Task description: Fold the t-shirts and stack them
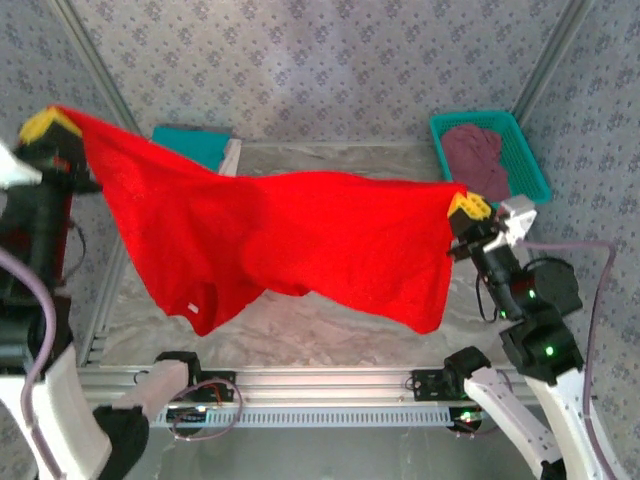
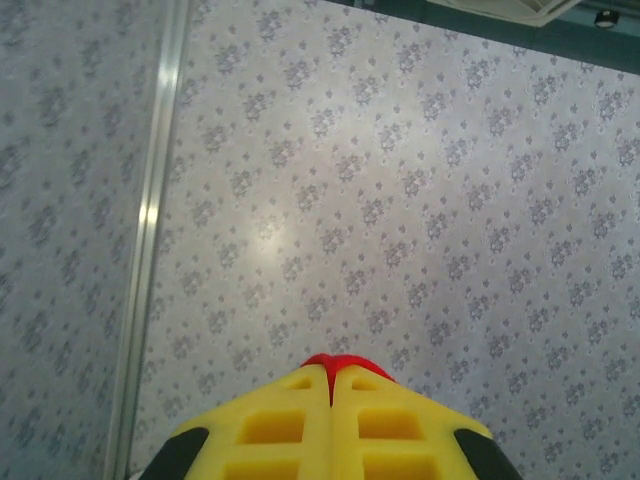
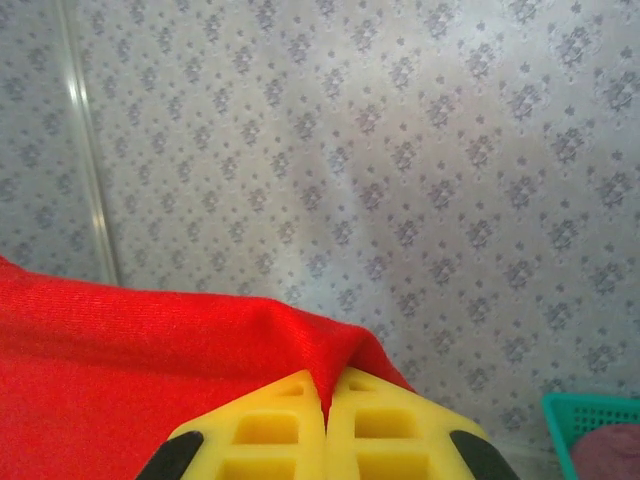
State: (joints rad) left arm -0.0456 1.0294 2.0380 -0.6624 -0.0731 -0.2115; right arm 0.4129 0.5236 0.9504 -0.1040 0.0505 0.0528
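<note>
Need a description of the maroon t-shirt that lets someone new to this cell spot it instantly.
Look to the far right corner of the table, where a teal plastic basket stands. The maroon t-shirt lies crumpled inside it. It is the dull, dark one in a container, whereas the bright red t-shirt hangs stretched above the table.

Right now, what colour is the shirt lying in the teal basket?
Dull maroon. The shirt shows best in the top external view, inside the basket.
</note>
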